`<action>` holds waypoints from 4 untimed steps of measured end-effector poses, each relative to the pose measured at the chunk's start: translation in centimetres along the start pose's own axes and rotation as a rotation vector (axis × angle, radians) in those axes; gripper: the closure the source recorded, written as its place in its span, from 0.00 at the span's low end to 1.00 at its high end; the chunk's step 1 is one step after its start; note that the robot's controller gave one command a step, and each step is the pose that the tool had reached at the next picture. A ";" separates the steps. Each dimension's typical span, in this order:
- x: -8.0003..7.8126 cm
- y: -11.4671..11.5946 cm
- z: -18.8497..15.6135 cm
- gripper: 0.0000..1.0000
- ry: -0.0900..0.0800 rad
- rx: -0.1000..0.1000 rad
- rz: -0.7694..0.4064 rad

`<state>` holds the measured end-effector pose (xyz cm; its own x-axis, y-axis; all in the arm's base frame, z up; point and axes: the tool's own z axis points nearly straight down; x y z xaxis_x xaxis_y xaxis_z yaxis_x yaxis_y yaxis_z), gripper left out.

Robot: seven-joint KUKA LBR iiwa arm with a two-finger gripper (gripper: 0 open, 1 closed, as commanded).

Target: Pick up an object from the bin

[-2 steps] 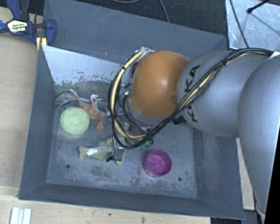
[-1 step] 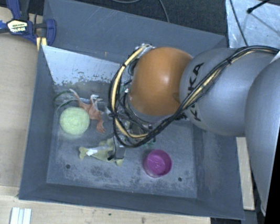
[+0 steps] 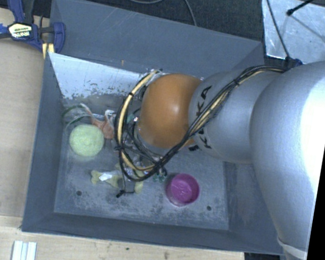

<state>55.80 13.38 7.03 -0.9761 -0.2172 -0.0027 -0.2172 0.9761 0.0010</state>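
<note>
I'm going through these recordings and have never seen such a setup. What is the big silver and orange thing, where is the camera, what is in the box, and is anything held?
The big silver shape is a robot arm reaching in from the right. The orange dome and the cables are parts of its wrist. The one camera looks down from above, a bit to one side, into a grey metal bin. The gripper hangs under the dome, low over the bin's middle and mostly hidden, so I cannot tell if it holds anything. On the floor lie a pale green ball at the left, a magenta round piece right of the gripper, and a small yellowish scrap just left of it.
</note>
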 end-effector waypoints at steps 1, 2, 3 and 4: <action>0.2 0.5 -0.3 1.00 -0.005 0.000 -0.102; 0.2 0.5 -0.3 1.00 -0.005 0.000 -0.102; 0.2 0.5 -0.7 1.00 -0.005 0.000 -0.102; 0.4 0.5 -2.0 1.00 0.003 0.000 -0.102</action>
